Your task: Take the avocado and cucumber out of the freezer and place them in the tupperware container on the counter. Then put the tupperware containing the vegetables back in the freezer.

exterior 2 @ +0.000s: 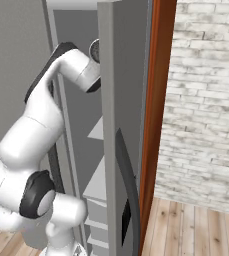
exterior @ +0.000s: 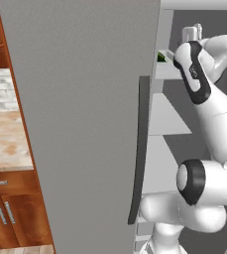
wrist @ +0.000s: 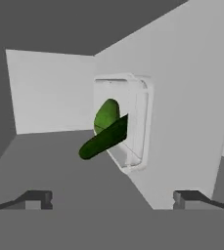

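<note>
tupperware container (wrist: pixel 137 122) pale, rounded rim, dark glossy cucumber (wrist: pixel 103 139) inside

Setting: home kitchen, rendered. Evidence:
- Freezer (exterior: pixel 85 124): tall plain grey appliance with a dark vertical bar handle (exterior: pixel 140 149) at its door's edge; pale shelves (exterior 2: pixel 98 180) inside.
- Counter (exterior: pixel 6 141): beige-pink marbled stone top, left of the freezer.
- Cabinets (exterior: pixel 16 213): reddish-brown wood under the counter, silver bar handles.
- Wall (exterior 2: pixel 206 100): whitewashed brick, right of the freezer; similar brick behind the counter.
- Floor (exterior 2: pixel 196 230): light wood planks.
- Food stored inside: a cucumber (wrist: pixel 103 139) resting in a shallow pale container (wrist: pixel 133 122).
</note>
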